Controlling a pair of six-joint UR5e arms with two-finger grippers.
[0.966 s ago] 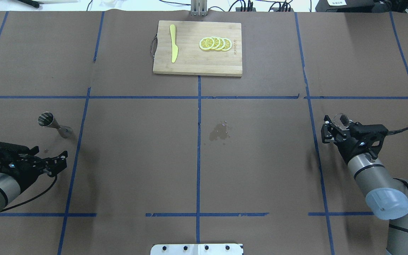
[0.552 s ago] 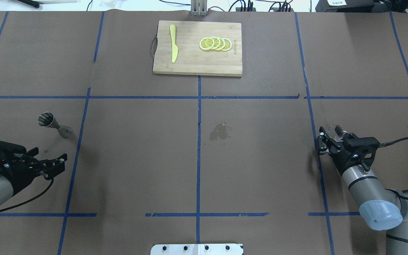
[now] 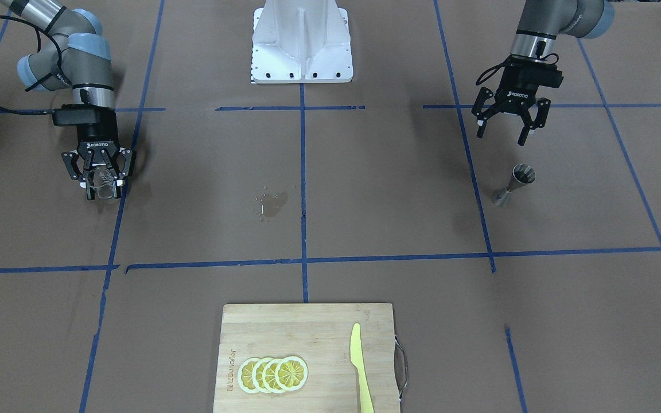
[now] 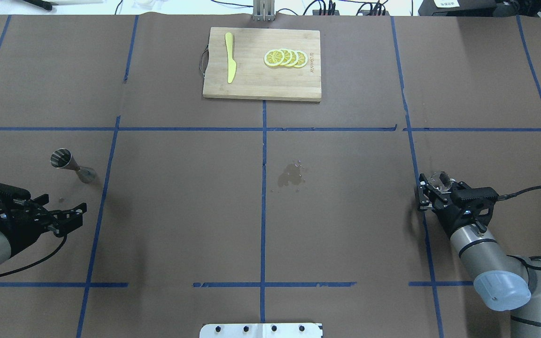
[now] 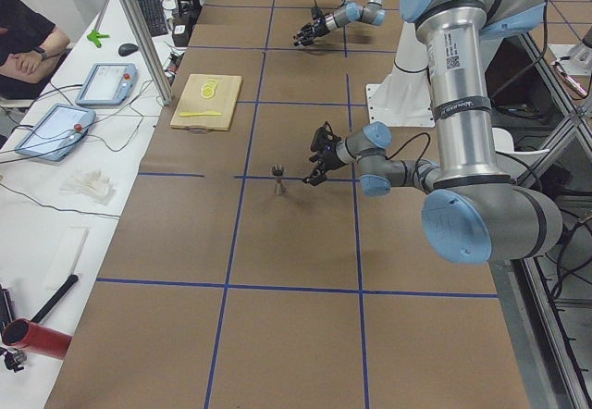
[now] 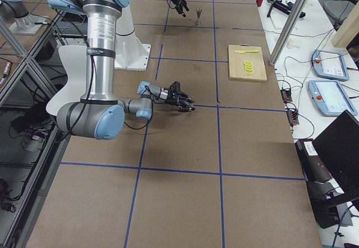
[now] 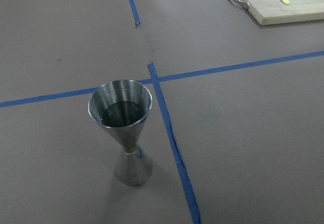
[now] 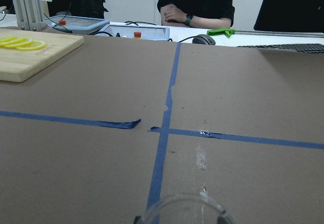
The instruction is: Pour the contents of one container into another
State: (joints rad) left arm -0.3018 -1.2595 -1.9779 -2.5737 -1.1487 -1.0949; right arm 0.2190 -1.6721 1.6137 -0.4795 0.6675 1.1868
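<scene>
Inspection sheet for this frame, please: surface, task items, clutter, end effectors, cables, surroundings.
Surface: brown paper with blue tape grid; wet patch near centre.
Job's things: steel jigger upright, holding liquid; clear glass in the right end effector.
Clutter: cutting board with lemon slices and yellow knife.
End effectors: left end effector open, empty, near the jigger; right end effector shut on the glass.
Cables: black cable off each wrist.
Surroundings: seated operator, tablets beyond the table.

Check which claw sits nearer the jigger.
Left. The left claw hangs open just short of the jigger; the right claw, gripping a glass, is across the table.
</scene>
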